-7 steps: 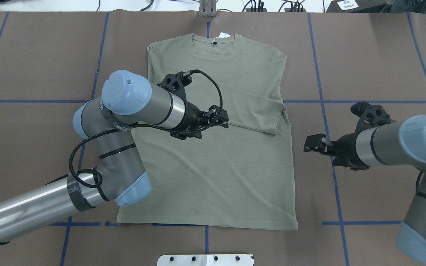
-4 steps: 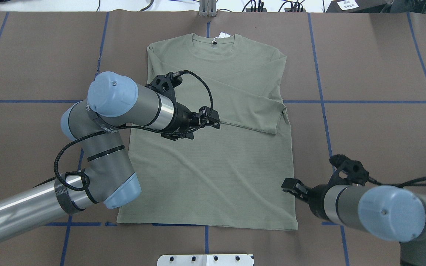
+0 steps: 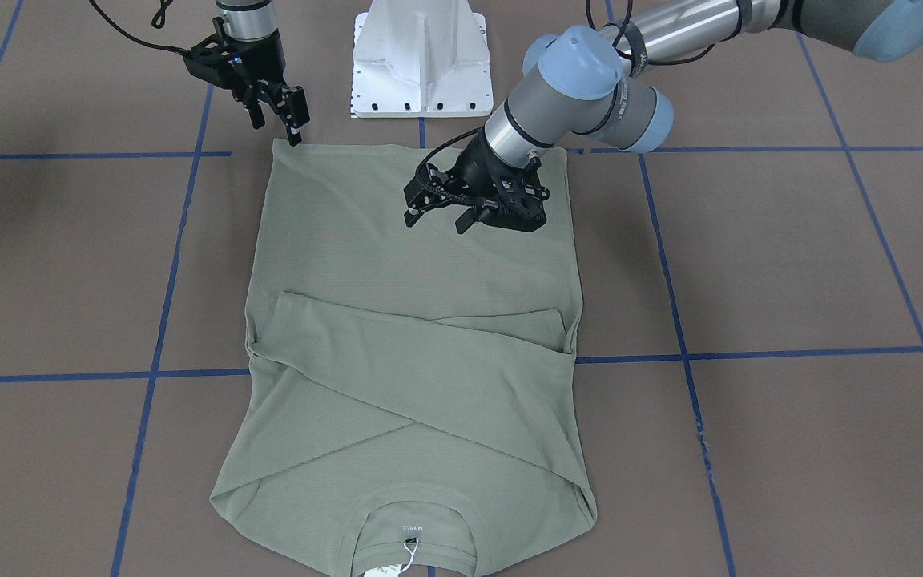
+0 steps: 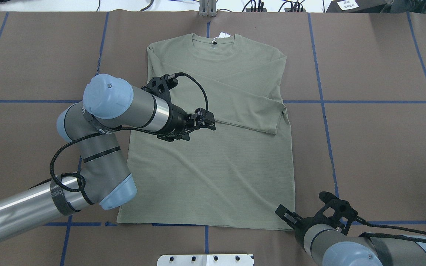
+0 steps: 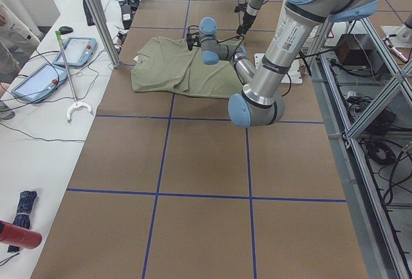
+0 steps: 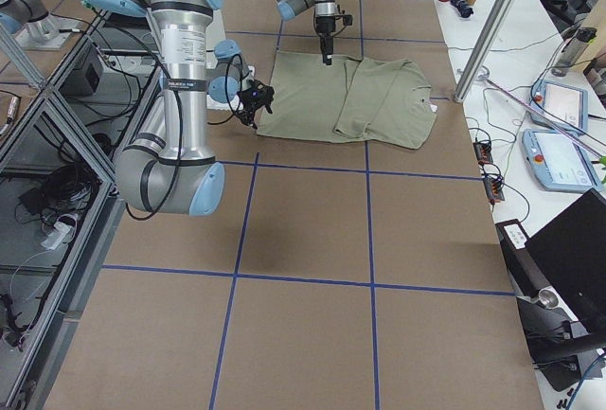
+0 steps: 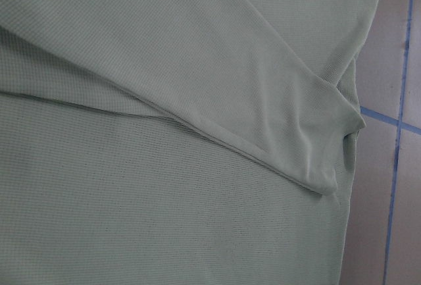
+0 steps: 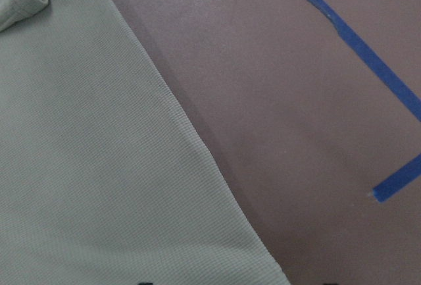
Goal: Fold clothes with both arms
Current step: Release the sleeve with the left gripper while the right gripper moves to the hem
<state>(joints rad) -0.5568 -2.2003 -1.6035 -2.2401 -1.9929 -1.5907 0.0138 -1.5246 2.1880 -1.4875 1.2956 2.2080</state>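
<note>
The shirt (image 4: 213, 173) is a fine, even knit cloth, matt and soft-looking; its hang tag (image 4: 223, 36) is white paper. The table (image 4: 375, 147) has a matt brown, paper-like cover crossed by faintly glossy blue tape (image 8: 358, 38). The left arm (image 4: 17, 212) shows shiny brushed metal and smooth light blue caps. The left tool (image 3: 436, 220) and right tool (image 3: 277, 128) are matt black.

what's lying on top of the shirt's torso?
On the shirt, both sleeves cross the chest, the upper sleeve overlapping the lower sleeve. The left pincer hangs over the midsection. Chest fabric beneath the sleeves is hidden.
</note>
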